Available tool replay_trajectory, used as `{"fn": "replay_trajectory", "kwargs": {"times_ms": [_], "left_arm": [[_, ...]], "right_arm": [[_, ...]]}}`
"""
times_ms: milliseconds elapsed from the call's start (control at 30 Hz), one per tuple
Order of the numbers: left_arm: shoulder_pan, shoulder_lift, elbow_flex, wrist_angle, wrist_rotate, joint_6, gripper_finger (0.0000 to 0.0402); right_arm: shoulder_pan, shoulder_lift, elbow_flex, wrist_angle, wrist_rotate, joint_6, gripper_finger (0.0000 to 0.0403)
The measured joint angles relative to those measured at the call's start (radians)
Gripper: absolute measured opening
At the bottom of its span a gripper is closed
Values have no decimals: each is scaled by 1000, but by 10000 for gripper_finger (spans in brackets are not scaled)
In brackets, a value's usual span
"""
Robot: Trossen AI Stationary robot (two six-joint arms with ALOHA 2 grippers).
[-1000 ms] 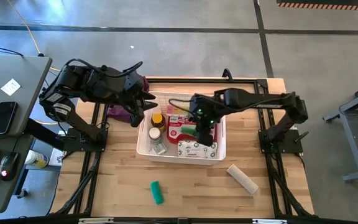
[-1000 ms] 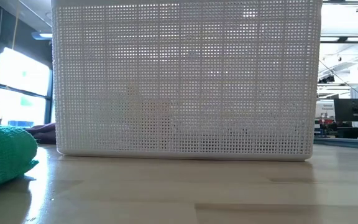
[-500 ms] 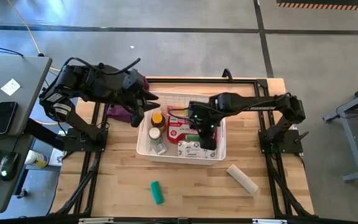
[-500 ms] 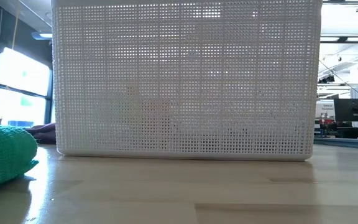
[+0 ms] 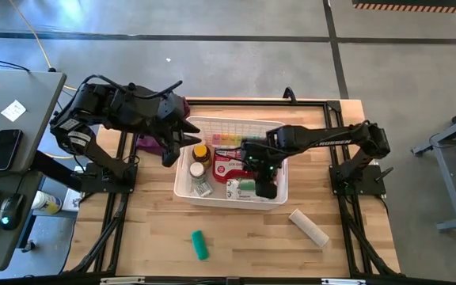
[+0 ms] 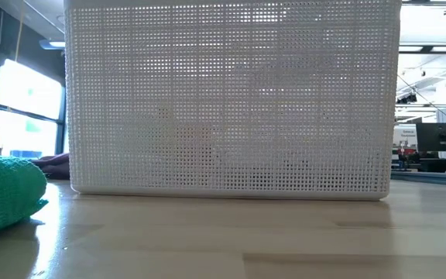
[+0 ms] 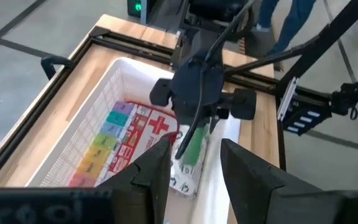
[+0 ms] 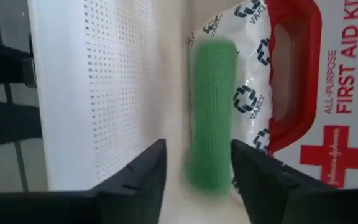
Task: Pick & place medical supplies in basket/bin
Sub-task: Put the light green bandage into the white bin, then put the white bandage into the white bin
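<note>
The white basket (image 5: 182,187) holds the red first-aid pouch (image 5: 228,163), the amber bottle (image 5: 201,152), small white-capped bottles (image 5: 199,180), the rainbow pill organizer (image 7: 107,134) and the white printed packet (image 8: 252,93). A green roll (image 8: 211,112) lies blurred along the packet by the basket's near wall. My right gripper (image 8: 197,150) hangs open just above it, a finger on either side and clear of it. My left gripper (image 5: 174,149) waits open over the basket's far left corner. A second green tube (image 5: 200,244) and the beige roll (image 5: 308,227) lie on the table.
The purple cloth (image 5: 153,142) lies under my left arm beside the basket's left wall. In the low view the basket's mesh wall (image 6: 231,101) fills most of the picture, with the green tube (image 6: 6,194) to its left. Bare wood spreads along the table's near side.
My right gripper has moved inside the basket toward the table's near edge, from over the red pouch to over the packet's right end. The green roll now shows blurred on the packet below its fingers.
</note>
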Motion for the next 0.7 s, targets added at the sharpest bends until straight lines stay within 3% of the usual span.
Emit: {"fn": "replay_trajectory", "kwargs": {"times_ms": [233,400,700], "left_arm": [[0,2,0,-23,0,1,172],[0,2,0,-42,19,-30,172],[-2,2,0,-20,22,-146,172]], "right_arm": [[4,-52,19,-38,1,139,237],[24,-171,45,-102,73,332,251],[276,-376,-42,-196,277,692,252]]}}
